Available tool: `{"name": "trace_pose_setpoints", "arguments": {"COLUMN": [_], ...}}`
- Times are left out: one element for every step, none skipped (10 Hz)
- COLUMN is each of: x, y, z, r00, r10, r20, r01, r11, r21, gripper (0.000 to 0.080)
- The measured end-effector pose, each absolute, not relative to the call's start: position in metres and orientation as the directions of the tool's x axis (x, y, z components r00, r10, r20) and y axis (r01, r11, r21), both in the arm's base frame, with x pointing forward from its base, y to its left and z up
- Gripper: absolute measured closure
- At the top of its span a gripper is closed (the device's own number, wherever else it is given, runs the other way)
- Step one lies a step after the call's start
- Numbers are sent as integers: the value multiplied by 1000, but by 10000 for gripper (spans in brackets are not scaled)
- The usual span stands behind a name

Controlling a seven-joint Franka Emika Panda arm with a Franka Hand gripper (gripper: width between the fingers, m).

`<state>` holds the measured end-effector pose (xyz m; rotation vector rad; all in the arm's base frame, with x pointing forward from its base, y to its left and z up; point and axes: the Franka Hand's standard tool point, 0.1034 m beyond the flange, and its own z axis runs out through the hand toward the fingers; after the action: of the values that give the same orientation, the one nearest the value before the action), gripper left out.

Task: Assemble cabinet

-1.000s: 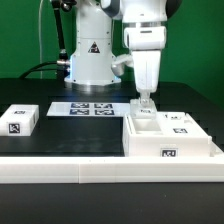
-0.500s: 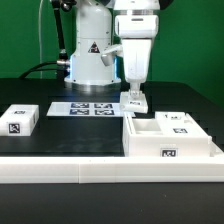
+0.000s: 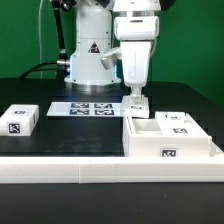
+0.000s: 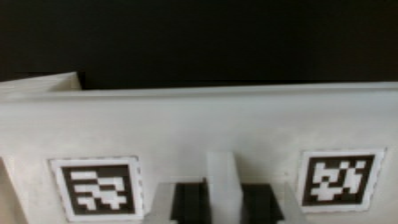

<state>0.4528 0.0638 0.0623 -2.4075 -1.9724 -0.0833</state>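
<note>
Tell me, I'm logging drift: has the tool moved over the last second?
Yes. The tool moved toward the exterior view's left, nearer the marker board.

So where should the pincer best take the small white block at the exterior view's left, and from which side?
Probably from straight above, closing on its two opposite side faces. The small white block lies flat and alone on the black table, with free space around it, and its low, boxy shape offers parallel walls.
</note>
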Motion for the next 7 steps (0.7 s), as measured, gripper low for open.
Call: {"name": "trace_pose_setpoints", "arguments": {"x": [454,453,453,453,454,455,457], "y": [64,64,64,64,64,65,67], "z": [62,62,62,61,61,60,60], "r00": [204,205,205,205,205,202,198], "r10": [977,977,977,977,977,977,978], "r20": [60,60,60,60,61,62,64], "r01": [979,978,978,978,979,979,980], "r11": [-205,-206,-206,-206,-206,-203,-200], "r21": [12,11,11,10,10,10,11], "gripper": [731,731,731,731,731,731,731]}}
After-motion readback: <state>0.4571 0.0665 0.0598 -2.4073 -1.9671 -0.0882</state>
